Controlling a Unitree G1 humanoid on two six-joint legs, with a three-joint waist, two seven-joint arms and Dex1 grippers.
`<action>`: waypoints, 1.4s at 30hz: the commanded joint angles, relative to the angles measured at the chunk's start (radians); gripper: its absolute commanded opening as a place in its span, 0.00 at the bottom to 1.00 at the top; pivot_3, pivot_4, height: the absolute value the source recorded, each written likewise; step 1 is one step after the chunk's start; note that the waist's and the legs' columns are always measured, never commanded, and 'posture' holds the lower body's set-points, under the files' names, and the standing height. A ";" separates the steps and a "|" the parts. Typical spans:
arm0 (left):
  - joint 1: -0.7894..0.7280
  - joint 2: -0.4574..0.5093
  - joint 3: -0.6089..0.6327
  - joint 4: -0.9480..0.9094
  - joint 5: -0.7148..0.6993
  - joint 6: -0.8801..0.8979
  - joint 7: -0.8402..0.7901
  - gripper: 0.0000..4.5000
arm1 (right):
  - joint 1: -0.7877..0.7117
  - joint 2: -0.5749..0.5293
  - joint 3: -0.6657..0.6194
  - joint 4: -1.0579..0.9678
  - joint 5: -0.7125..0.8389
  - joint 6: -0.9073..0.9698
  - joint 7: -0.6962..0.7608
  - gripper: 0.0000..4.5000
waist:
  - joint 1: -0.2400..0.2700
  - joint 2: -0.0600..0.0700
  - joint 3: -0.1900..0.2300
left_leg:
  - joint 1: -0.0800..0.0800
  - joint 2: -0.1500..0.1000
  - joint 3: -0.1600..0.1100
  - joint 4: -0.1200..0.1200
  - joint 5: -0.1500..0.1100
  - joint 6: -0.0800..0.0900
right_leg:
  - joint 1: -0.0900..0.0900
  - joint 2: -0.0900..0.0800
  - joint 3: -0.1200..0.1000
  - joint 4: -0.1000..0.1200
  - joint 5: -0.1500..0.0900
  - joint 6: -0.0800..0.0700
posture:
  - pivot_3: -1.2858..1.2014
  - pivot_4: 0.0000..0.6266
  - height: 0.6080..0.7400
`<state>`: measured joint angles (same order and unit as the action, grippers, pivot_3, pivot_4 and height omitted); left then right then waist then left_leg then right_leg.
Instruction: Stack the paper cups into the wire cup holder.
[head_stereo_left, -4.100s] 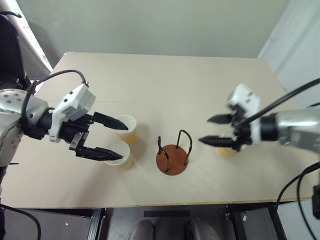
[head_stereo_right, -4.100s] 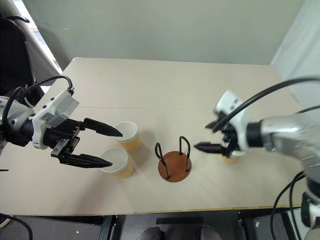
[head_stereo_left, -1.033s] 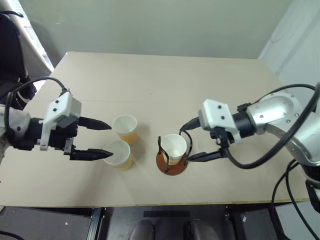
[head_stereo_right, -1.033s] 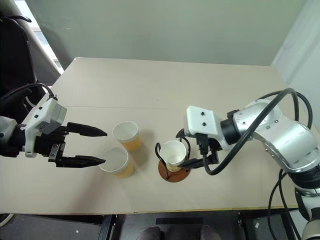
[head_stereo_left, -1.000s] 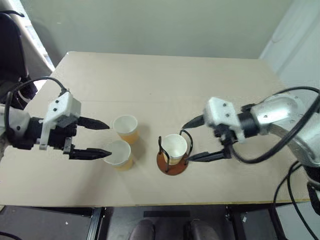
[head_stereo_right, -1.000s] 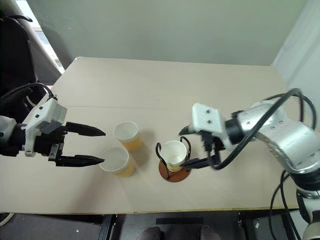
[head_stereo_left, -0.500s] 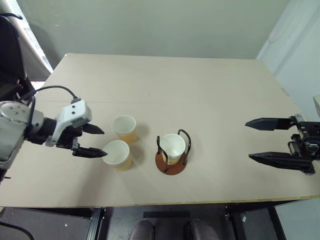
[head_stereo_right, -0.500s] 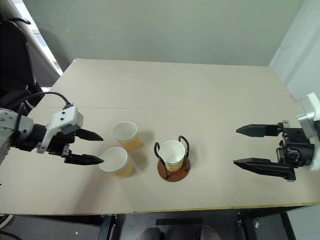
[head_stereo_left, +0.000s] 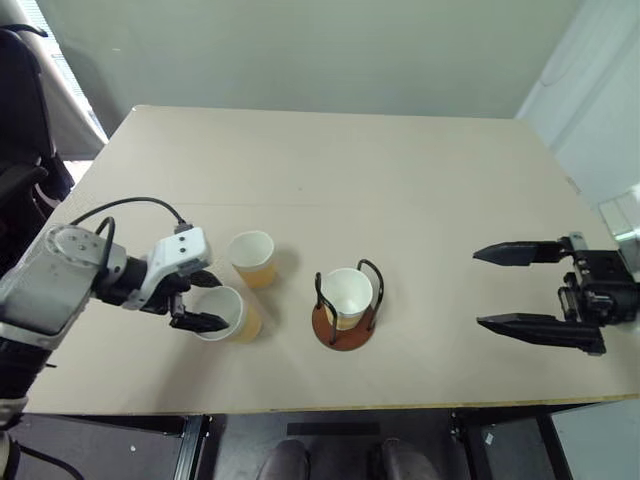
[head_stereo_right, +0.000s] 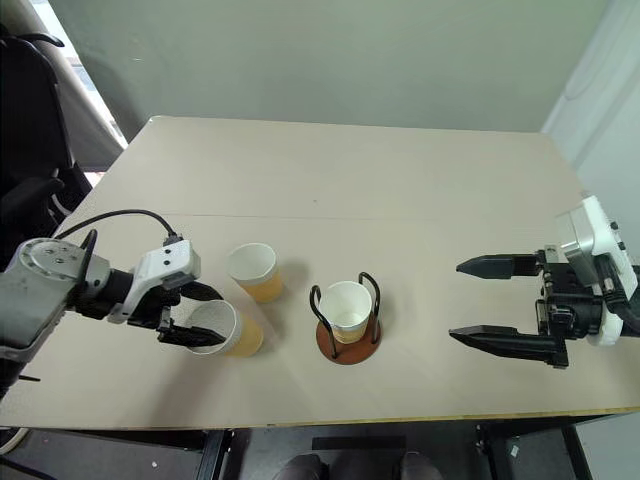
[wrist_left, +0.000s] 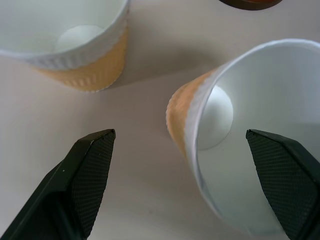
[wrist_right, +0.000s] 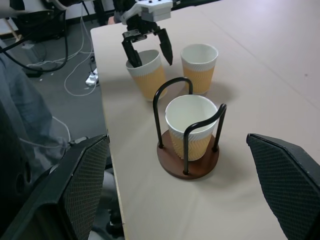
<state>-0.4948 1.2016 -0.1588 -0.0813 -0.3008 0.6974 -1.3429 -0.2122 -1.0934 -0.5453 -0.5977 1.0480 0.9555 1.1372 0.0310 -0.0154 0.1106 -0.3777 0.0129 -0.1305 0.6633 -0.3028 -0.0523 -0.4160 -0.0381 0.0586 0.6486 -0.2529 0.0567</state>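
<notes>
On the robot's left side of the beige table (head_stereo_left: 400, 170), the left gripper (head_stereo_left: 205, 300) is seen lowered over the rim of the nearer paper cup (head_stereo_left: 225, 315), its two black fingers spread wide, one inside the cup's mouth and the other outside the wall on the side toward the farther cup; in the left wrist view the rim passes between the fingers (wrist_left: 82, 175), and no squeeze on the wall can be made out. Just beyond it, the farther paper cup (head_stereo_left: 252, 258) stands upright, close beside the first; the two do not touch. Toward the middle of the table, the wire cup holder (head_stereo_left: 345, 325) is found, with the third paper cup (head_stereo_left: 346, 295) seated upright between its two black loops on the reddish-brown base. Well apart, at the robot's right near the table's edge, the right gripper (head_stereo_left: 510, 288) is held above the surface, pointing toward the holder, its fingers parted wide and nothing held between them.
</notes>
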 joint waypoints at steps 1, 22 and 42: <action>-0.016 0.003 0.008 -0.027 0.011 0.010 0.001 0.92 | 0.001 -0.024 -0.015 -0.014 0.016 -0.021 -0.009 1.00 | 0.000 0.000 0.000 | 0.000 0.000 0.000 0.000 0.000 0.000 | 0.000 0.000 0.000 0.000 0.000 0.000 | 0.52 0.24 1.00; -0.431 -0.015 0.165 0.031 -0.309 0.019 -0.271 0.00 | 0.020 -0.089 -0.064 0.029 0.014 -0.065 0.025 1.00 | 0.012 0.000 0.000 | -0.001 0.000 -0.001 0.002 0.000 0.001 | 0.001 0.000 0.000 0.000 0.000 0.000 | 0.52 0.24 1.00; -1.027 -0.354 -0.591 0.530 -0.315 -0.620 -0.272 0.00 | 0.056 -0.083 -0.099 -0.022 0.034 -0.056 -0.050 1.00 | 0.015 0.002 0.001 | -0.007 -0.001 0.001 0.007 -0.003 0.007 | 0.002 -0.002 0.001 -0.007 0.007 0.014 | 0.52 0.24 1.00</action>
<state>-1.4745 0.8484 -0.7202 0.4389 -0.5999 0.1406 -1.5786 -0.1589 -1.1636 -0.5948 -0.6027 1.0655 0.9003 1.0948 0.0459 -0.0138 0.1116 -0.3850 0.0120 -0.1292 0.6707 -0.3061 -0.0444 -0.4137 -0.0397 0.0600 0.6414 -0.2461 0.0705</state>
